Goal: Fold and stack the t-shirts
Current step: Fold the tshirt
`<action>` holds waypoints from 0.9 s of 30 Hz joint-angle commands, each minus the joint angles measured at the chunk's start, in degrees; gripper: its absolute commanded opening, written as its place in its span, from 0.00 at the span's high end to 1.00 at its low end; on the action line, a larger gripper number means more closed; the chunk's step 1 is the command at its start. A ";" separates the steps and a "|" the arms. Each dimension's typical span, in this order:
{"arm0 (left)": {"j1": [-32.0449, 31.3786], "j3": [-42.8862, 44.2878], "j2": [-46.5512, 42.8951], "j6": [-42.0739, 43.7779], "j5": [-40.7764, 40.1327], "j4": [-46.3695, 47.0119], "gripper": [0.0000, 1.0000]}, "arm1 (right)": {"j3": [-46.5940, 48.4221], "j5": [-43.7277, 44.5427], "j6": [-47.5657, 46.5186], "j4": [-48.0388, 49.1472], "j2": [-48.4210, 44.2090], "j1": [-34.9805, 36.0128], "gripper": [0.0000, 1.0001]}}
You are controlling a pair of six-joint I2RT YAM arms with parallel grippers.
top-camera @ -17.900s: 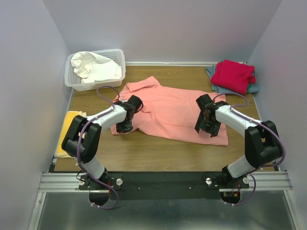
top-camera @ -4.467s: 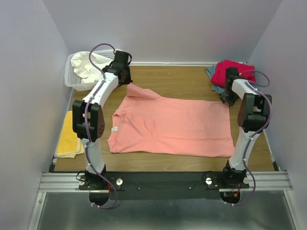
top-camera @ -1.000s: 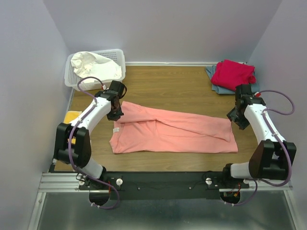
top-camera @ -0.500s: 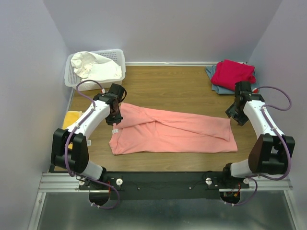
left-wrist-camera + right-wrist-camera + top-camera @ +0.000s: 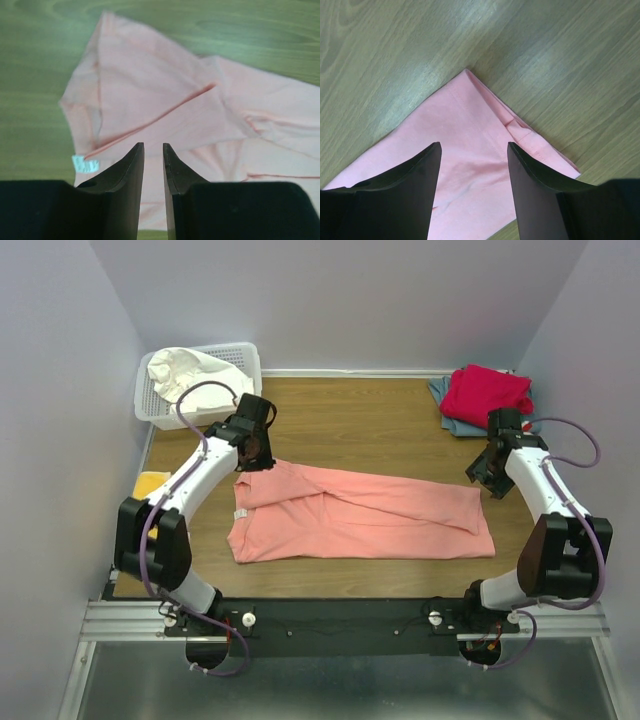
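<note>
The salmon-pink t-shirt (image 5: pixel 370 515) is laid across the middle of the desk (image 5: pixel 370 420) as a long band, doubled lengthwise, with a diagonal crease and a loose flap showing in its top layer. This is judged to be the first fold of several. The left claw (image 5: pixel 152 147) is held just above the band's left end, its fingers parted only narrowly and nothing caught between them. A small white label (image 5: pixel 86 163) is exposed near the middle of that end's edge. The right claw (image 5: pixel 474 146) is poised over the far corner of the opposite end, spread wide and empty, with the cloth corner framed between its fingers. The two are thus set at opposite ends of the far edge, where matching pinches could be taken, and it is judged that the band is next to be shortened end to end. The crimson-red t-shirt (image 5: pixel 487 395) lies on top of the grey-blue t-shirt (image 5: pixel 452 425) at the far right corner, well apart from the band — presumably the stack to which the pink one is to be added. The white t-shirt (image 5: pixel 195 380) is seen crumpled in the lattice basket (image 5: pixel 190 420) at the far left, not yet folded, and a yellow cloth (image 5: pixel 148 485) lies at the desk's left edge.
</note>
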 commanded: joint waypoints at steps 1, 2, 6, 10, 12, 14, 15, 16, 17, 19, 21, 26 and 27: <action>-1.63 4.73 7.64 5.78 5.76 7.85 0.70 | 0.78 -1.19 -0.83 1.23 -0.23 0.31 0.36; -2.07 5.60 10.18 6.91 5.76 7.85 0.70 | 0.70 -1.19 -0.75 1.32 -0.49 0.40 0.36; -3.83 9.64 15.65 8.59 6.11 7.67 0.70 | 0.34 -1.45 -0.75 1.14 -0.84 0.40 0.36; -5.23 10.53 18.99 8.16 7.85 8.20 0.70 | -0.01 -1.45 -0.66 1.14 -1.28 0.40 0.36; -5.76 11.23 20.48 8.42 8.21 8.55 0.70 | -0.27 -1.63 -0.57 1.23 -1.46 0.40 0.36; -6.20 11.67 21.62 8.51 8.57 8.46 0.70 | -0.53 -1.54 -0.48 1.23 -1.55 0.40 0.36; -6.29 11.85 21.81 8.77 9.00 8.64 0.70 | -0.45 -1.54 -0.48 1.14 -1.55 0.40 0.36; -6.38 12.11 22.07 8.94 9.01 8.64 0.70 | -0.54 -1.36 -0.48 1.14 -1.72 0.40 0.36; -6.55 12.20 22.59 9.03 9.27 8.73 0.70 | -0.71 -1.45 -0.48 1.23 -1.81 0.40 0.36; -6.55 12.20 23.12 9.38 9.80 8.90 0.70 | -0.71 -1.28 -0.40 1.14 -1.90 0.40 0.36; -6.64 12.11 23.74 9.56 9.71 9.08 0.70 | -0.89 -1.28 -0.48 1.05 -1.90 0.40 0.36; -6.64 11.85 25.32 9.39 7.25 8.73 0.69 | -1.15 -1.10 -0.40 1.05 -2.16 0.40 0.36; -6.64 11.85 25.50 9.21 6.64 8.64 0.69 | -1.06 -1.27 -0.48 0.97 -2.07 0.40 0.36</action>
